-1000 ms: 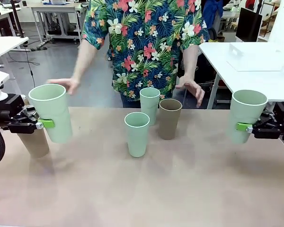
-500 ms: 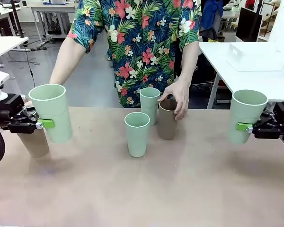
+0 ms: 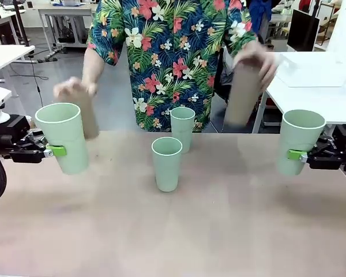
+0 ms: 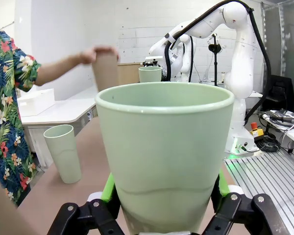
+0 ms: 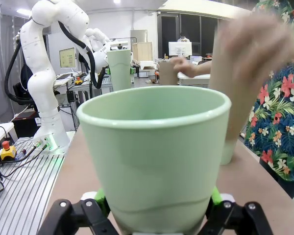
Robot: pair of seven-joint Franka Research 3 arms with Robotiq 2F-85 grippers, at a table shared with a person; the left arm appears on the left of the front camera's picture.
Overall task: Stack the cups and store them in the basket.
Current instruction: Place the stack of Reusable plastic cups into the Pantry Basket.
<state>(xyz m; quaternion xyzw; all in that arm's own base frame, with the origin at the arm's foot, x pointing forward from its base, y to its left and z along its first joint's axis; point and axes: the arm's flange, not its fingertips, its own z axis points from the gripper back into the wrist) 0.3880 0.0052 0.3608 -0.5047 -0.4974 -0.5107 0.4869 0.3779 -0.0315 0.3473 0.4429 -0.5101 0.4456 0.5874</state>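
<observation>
My left gripper (image 3: 51, 152) is shut on a mint green cup (image 3: 62, 137), held upright above the table's left side; the same cup (image 4: 164, 152) looms close in the left wrist view. My right gripper (image 3: 299, 154) is shut on another mint cup (image 3: 301, 141) at the right, also seen close up (image 5: 154, 156). Two mint cups (image 3: 167, 163) (image 3: 183, 128) stand mid-table. The person holds a tan cup (image 3: 87, 118) low in one hand and another tan cup (image 3: 242, 95) raised in the other, both blurred. The basket is out of view.
The person stands at the far edge of the brown table (image 3: 179, 231). A white box (image 3: 314, 68) lies on a white side table at the far right. The table's front half is bare.
The person has lifted both tan cups off the table, one from behind my left cup and one from the middle. Both arms stay still with their cups.
</observation>
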